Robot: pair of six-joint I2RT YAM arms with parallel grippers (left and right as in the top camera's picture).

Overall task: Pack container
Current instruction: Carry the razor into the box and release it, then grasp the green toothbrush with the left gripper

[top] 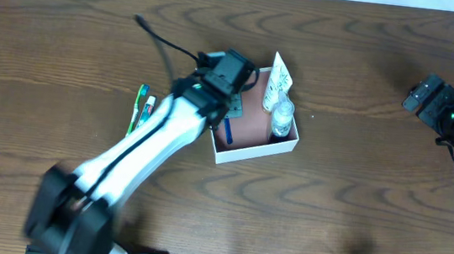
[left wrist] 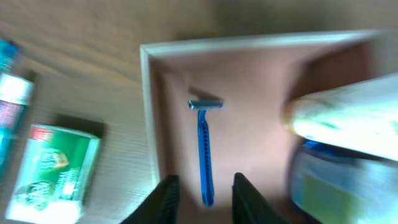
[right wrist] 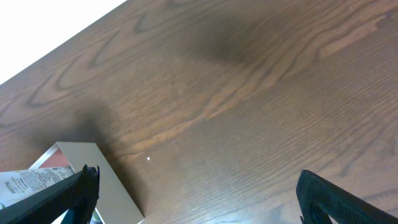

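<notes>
The container (top: 257, 150) is a square white-walled box with a pink-brown inside at the table's middle. It holds a blue razor (top: 228, 131), a white tube (top: 278, 82) leaning on the far wall, and a clear bottle (top: 281, 120). My left gripper (top: 233, 108) hangs over the box's left part. In the left wrist view its fingers (left wrist: 204, 199) are open and empty. The razor (left wrist: 204, 149) lies flat on the box floor, its handle end well below the fingertips. My right gripper (top: 425, 95) is wide open and empty, far right of the box.
A green toothbrush (top: 138, 107) and a toothpaste tube (top: 148, 108) lie on the table left of the box. A small green-and-white packet (left wrist: 56, 171) lies just outside the box's left wall (left wrist: 148, 112). The right wrist view shows a box corner (right wrist: 93, 162) and bare wood.
</notes>
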